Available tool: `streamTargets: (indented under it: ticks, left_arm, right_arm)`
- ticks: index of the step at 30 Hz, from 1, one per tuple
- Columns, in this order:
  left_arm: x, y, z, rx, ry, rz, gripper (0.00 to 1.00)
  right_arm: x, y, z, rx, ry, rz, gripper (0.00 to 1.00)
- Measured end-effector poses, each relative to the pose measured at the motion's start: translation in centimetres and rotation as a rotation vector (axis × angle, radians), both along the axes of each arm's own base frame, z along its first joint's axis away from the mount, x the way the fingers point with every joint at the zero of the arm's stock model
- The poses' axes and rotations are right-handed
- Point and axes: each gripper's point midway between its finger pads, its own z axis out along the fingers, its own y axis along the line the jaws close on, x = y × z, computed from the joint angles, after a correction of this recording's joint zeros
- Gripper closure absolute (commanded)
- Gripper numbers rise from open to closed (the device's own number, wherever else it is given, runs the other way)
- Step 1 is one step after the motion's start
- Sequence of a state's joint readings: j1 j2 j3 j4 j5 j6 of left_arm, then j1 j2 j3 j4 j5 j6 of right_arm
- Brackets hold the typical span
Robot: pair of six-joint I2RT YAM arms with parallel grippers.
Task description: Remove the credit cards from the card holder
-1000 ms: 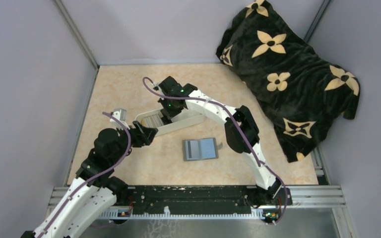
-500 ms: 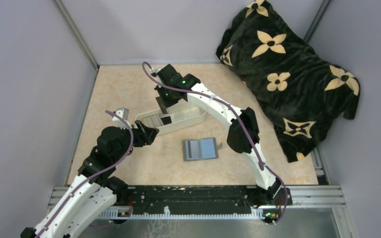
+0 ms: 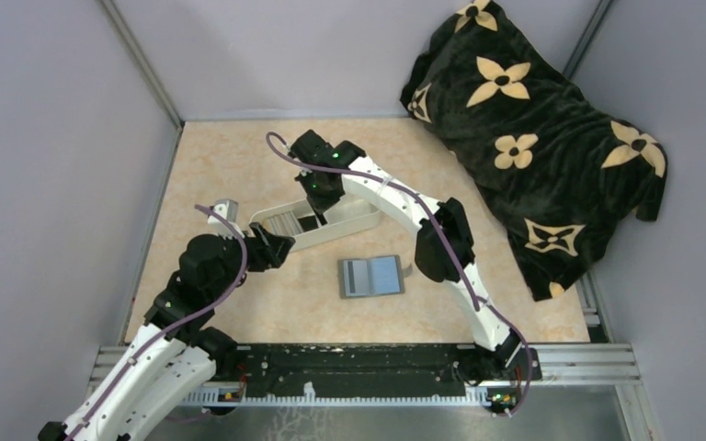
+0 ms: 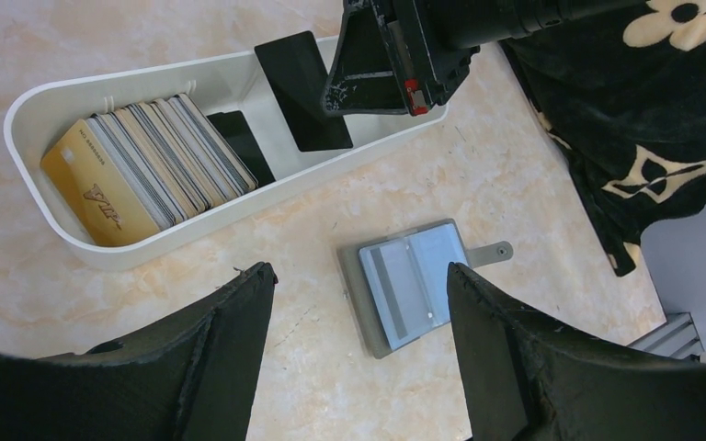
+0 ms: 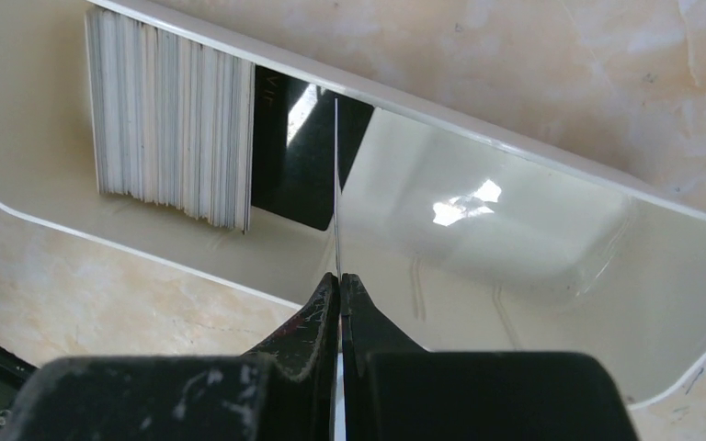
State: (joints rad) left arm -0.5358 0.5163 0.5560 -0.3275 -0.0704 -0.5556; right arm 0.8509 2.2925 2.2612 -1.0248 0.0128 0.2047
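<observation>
The right arm stretches forward and leftward across the beige marbled tabletop [image 3: 239, 165], elbow bent, wrist tipped down over the long white oblong plastic tray [image 3: 354, 226]. The right gripper [image 5: 338, 299] has its fingers pressed together on a thin black credit card [image 4: 301, 90], which hangs upright and slightly tilted inside the tray's open half; the right wrist view shows it edge-on. The left arm is folded close to its base, and the left gripper [image 4: 357, 276] hovers near the tray's left end with its fingers spread wide and nothing between them.

In the tray's other half a packed stack of cards [image 4: 152, 170] stands on edge, a gold one facing outward. Just beside the stack a second black card [image 5: 290, 161] lies flat on the tray floor. The small grey bifold card holder [image 3: 370, 276] lies open on the table, near the tray but apart from it; a pale striped surface shows in its blue-grey pockets
</observation>
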Motion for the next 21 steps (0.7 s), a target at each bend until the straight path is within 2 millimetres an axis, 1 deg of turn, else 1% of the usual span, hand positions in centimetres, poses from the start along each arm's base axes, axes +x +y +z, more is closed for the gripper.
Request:
streamTargets:
  ticks: [4, 6, 11, 17, 21]
  left_arm:
    - [0.0, -0.1, 0.1, -0.004, -0.005, -0.004, 0.25]
    - [0.0, -0.1, 0.0, -0.004, -0.003, -0.007, 0.25]
    - [-0.2, -0.2, -0.5, -0.002, 0.006, -0.017, 0.25]
    - [-0.3, -0.3, -0.5, -0.005, 0.005, -0.023, 0.25]
    - [-0.3, -0.4, -0.5, -0.005, 0.006, -0.026, 0.25]
  right_arm:
    - [-0.1, -0.5, -0.4, -0.03, 0.012, -0.015, 1.0]
    - [0.3, -0.2, -0.6, -0.032, 0.011, -0.025, 1.0]
    - [0.1, -0.5, -2.4, -0.074, 0.048, -0.046, 1.0]
    - [-0.3, -0.7, -4.5, -0.119, 0.081, -0.055, 1.0]
    - [-0.1, -0.9, -4.5, -0.131, 0.069, -0.064, 1.0]
